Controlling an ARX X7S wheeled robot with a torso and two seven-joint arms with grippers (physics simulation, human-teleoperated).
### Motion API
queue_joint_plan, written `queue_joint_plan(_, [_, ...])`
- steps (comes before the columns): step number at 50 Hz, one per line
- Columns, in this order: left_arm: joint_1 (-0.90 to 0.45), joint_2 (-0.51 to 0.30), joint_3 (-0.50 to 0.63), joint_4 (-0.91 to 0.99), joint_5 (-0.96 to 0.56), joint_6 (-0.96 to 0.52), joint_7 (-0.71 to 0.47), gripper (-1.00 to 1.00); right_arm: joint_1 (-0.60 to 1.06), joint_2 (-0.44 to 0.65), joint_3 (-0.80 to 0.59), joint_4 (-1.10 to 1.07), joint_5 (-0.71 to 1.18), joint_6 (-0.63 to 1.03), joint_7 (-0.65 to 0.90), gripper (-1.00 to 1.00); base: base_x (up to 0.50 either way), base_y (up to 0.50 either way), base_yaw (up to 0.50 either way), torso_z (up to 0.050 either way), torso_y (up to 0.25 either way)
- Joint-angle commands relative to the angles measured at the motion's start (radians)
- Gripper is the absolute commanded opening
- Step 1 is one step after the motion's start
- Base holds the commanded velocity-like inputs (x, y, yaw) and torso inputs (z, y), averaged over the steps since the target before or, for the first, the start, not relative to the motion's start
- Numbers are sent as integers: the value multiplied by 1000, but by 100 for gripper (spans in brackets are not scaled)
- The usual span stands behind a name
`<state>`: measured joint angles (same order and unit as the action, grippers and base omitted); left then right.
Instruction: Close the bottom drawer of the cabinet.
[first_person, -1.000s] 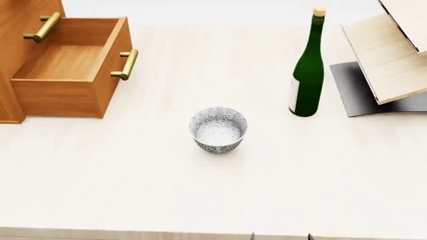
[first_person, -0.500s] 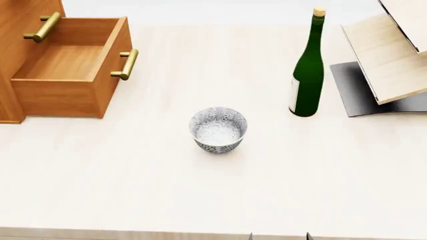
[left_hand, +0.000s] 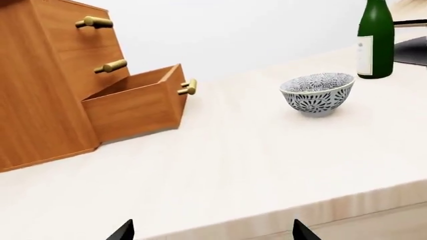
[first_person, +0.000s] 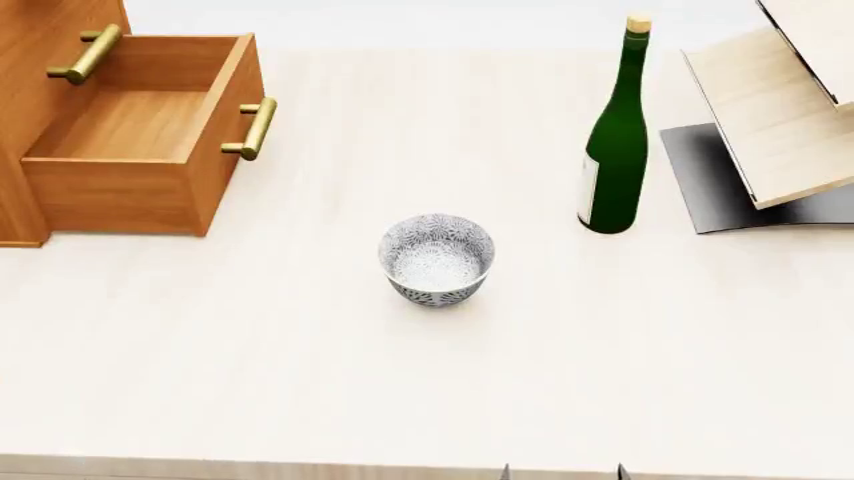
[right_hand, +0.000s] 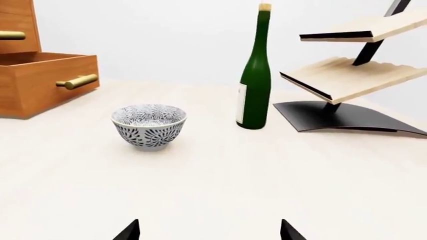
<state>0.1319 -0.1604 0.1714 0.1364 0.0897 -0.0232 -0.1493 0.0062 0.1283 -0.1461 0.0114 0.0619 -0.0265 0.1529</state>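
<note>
Head view first: hardly any change across the last second. Same bowl (first_person: 437, 258) mid-worktop (first_person: 400, 400), same green bottle (first_person: 617, 140), same pale rack (first_person: 787, 110) at far right, same bottom drawer (first_person: 140, 135) hanging out of the cabinet (first_person: 20, 120). Only a tiny shuffle of two dark tips at the near edge, barely worth a call. Meaning for the task: nothing closed yet, approach still at its very start, judging by the gap between arms and drawer.

Left end effector (left_hand: 208, 231) low in the left wrist view, only two dark fingertips (left_hand: 123, 231) showing, spread wide apart, clamped on nothing. Right end effector (right_hand: 208, 231) the same story in its own view: tips apart, empty, hovering over the near worktop, facing bowl and bottle.

Now the drawer itself. Pulled well out toward the bowl side, at the far left of the worktop, well apart from both end effectors. Shallow orange-brown wooden box, open top, bare inside as far as visible. One brass bar handle (first_person: 254, 128) on its front panel, standing proud on two posts. Looks like a flat front face, a fair target for a plain push.
</note>
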Motion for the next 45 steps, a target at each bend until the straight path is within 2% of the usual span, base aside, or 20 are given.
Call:
queue_joint_plan(1, [-4, -5, -1, 12, -17, -17, -15, 100, -1, 7, -8, -1, 6, -1, 14, 100, 0, 0, 0, 0, 0])
queue_joint_plan(12, [12, -22, -1, 18, -46, 32, -13, 100, -4, 12, -20, -3, 24, 6, 13, 100, 0, 0, 0, 0, 0])
queue_joint_plan(18, [-13, -29, -26, 119, -47, -98, -32, 100, -5, 14, 3, -99, 40, 104, 55, 100, 0, 0, 0, 0, 0])
queue_joint_plan(30, [-6, -52, -10, 356, -7, -268, -47, 100, 40, 42, 0, -306, 51, 285, 82, 100, 0, 0, 0, 0, 0])
queue_joint_plan(35, [-9, -64, -2, 437, 20, -316, -54, 100, 45, 56, -17, -450, 31, 380, 106, 100, 0, 0, 0, 0, 0])
queue_joint_plan(45, [-43, -68, -9, 506, 24, -361, -67, 100, 66, 70, -20, -555, 52, 470, 105, 100, 0, 0, 0, 0, 0])
